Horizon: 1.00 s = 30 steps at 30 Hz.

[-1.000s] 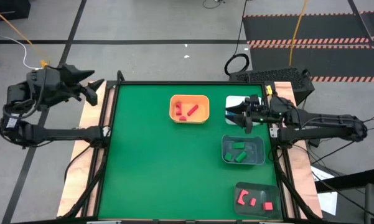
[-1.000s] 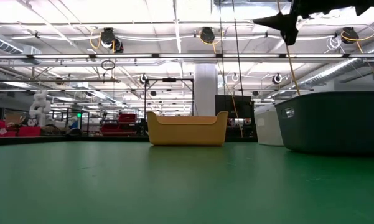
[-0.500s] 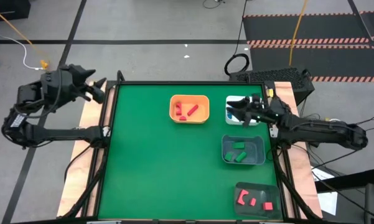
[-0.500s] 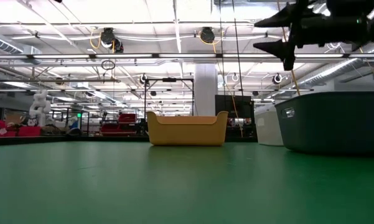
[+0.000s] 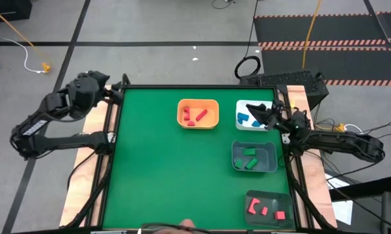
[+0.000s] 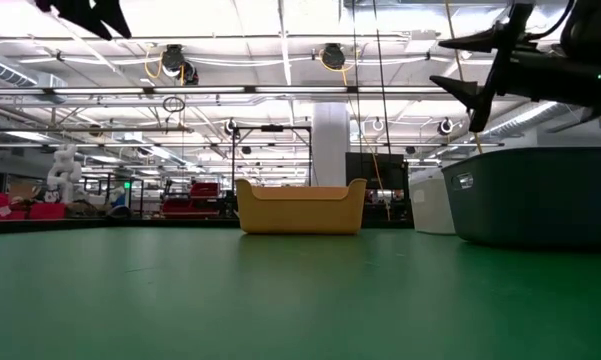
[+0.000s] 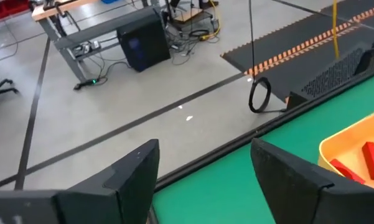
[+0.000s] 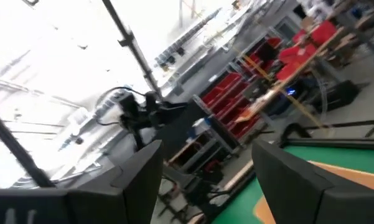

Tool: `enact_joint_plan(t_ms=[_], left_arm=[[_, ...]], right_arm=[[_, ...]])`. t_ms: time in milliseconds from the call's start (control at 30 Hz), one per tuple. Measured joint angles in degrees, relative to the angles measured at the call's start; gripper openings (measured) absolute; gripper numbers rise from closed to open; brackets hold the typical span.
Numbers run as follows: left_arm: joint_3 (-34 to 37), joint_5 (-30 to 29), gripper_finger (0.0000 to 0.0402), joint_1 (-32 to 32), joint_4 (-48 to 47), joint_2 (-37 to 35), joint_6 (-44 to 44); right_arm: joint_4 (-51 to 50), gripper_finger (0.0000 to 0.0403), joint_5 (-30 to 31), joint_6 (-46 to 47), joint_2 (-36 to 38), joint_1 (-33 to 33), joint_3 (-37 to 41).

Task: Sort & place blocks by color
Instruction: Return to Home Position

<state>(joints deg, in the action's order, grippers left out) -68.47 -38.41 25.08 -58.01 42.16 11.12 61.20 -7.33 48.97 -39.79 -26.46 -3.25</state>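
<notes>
The blocks lie sorted in bins: red ones [image 5: 196,115] in the orange bin [image 5: 182,104], blue ones [image 5: 247,119] in the white bin [image 5: 241,125], green ones [image 5: 249,158] in the grey bin [image 5: 235,162], and red ones [image 5: 263,209] in the dark bin [image 5: 250,224] near the table's near-right corner. My right gripper [image 5: 255,114] hovers open over the white bin's right part, high above it in the low view [image 6: 442,62]. My left gripper [image 5: 109,88] is open and in the air at the table's far-left corner, holding nothing [image 7: 204,149].
The green table top [image 5: 162,169] has a raised dark frame. All bins stand in the table's far-middle and right part. In the low view the orange bin [image 6: 300,207] stands far off, with the grey bin [image 6: 540,195] close on the right. Something pale shows at the near edge [image 5: 184,225].
My right gripper has drawn back toward the table's right edge, off the middle of the white bin, uncovering the blue blocks, and has tipped upward. My left arm has swung in toward the table's far-left corner, and its gripper now shows in the low view.
</notes>
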Motion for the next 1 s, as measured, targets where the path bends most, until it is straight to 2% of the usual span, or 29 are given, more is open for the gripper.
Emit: enact_joint_plan(t_ms=[267,533,733,1000], left_arm=[[9.53,3.33,0.0255,3.5,5.54,-3.87,6.36],[19.85,9.32,0.0255,6.59,17.87,-7.93,10.72],[25.63,12.91,0.0255,7.89,20.7,-9.03,17.01],[36.47,16.13,0.0255,7.91,41.2,-8.98,16.36]], right_arm=[[-0.82,0.0236,-3.44,3.29,0.0,-1.43,0.13],[-1.45,0.0236,-8.07,6.35,-0.04,-4.38,0.17],[-3.94,0.0236,-12.23,6.73,-0.07,-6.04,0.2],[-5.71,0.0236,-17.98,7.0,-0.07,-7.99,0.23]])
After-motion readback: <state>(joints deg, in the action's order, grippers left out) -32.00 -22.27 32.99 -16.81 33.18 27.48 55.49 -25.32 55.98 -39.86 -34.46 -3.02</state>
